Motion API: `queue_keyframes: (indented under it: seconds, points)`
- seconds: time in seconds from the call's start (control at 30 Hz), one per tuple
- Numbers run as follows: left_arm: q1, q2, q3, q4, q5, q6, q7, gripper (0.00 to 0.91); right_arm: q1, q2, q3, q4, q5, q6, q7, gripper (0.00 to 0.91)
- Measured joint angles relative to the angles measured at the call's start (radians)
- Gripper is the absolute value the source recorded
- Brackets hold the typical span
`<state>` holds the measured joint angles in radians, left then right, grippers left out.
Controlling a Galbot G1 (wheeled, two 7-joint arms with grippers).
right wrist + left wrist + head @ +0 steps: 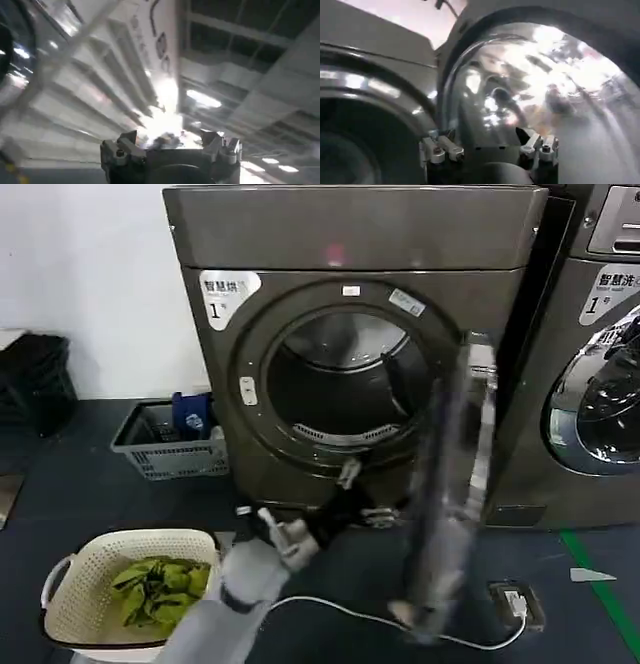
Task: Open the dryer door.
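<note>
The wide grey-ringed porthole dryer door point(450, 484) stands swung well out, edge-on and upright at the right of the round opening of the grey-bronze metal dryer point(350, 244), hinged on that side. The left gripper point(365, 499), fingers spread and holding nothing, sits just below the opening, immediately left of the door and the nearer arm to push it wider. The right gripper point(170, 150) is released too, pointed at a ceiling; the dryer's white sticker point(225, 296) reads "1".
</note>
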<state>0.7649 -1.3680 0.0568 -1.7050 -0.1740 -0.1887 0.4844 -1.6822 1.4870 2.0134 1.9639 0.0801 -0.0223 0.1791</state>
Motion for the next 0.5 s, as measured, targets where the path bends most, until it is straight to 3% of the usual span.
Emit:
queue_keyframes:
  seconds: [0.5]
  points:
    - [-0.195, -0.137, 0.177, 0.205, -0.009, -0.010, 0.001, 0.907, -0.011, 0.016, 0.125, -0.127, -0.019, 0.035, 0.117, 0.907]
